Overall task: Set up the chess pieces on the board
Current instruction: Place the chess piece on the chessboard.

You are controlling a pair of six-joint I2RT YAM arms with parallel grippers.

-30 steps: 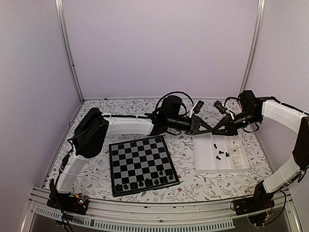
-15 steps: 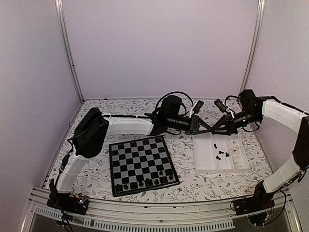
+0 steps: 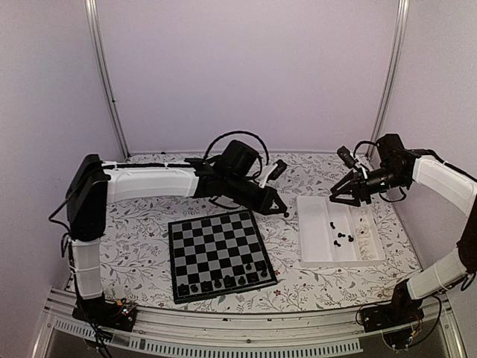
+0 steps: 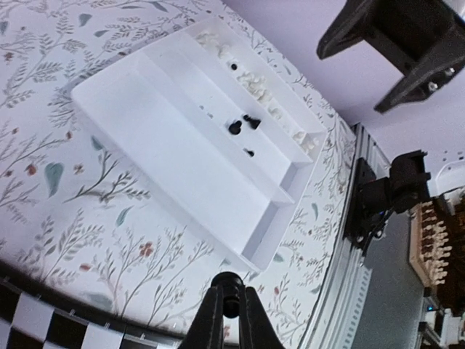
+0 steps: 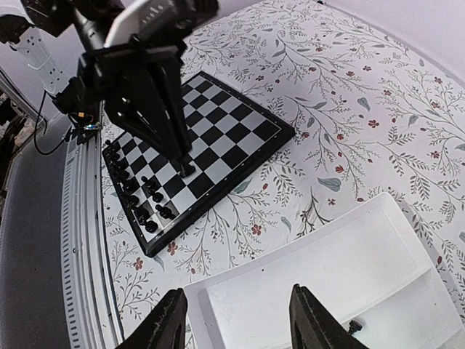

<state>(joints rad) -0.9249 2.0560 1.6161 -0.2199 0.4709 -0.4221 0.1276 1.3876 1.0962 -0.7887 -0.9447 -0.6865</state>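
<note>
The board point(image 3: 218, 250) lies flat at centre front, with several black chess pieces point(image 3: 223, 282) along its near rows. My left gripper point(image 3: 282, 212) hangs between the board's far right corner and the white tray point(image 3: 313, 237). It is shut on one black chess piece point(image 4: 231, 288), held by the fingertips point(image 4: 211, 320) over the floral cloth. My right gripper point(image 3: 341, 196) hovers over the tray's far end, open and empty, with its fingers point(image 5: 167, 323) spread over the tray's corner point(image 5: 305, 291). More black pieces point(image 3: 340, 239) lie in the tray.
Pale cream pieces point(image 3: 364, 239) fill the tray's right compartment. The left arm point(image 3: 149, 181) stretches across the table behind the board. Metal rails point(image 3: 246, 321) run along the near edge. In the right wrist view the left gripper point(image 5: 156, 109) is seen against the board point(image 5: 218, 131).
The two grippers met over the tray's far end. The left shut on a black piece and pulled left toward the board. The right opened and rose slightly in place.
</note>
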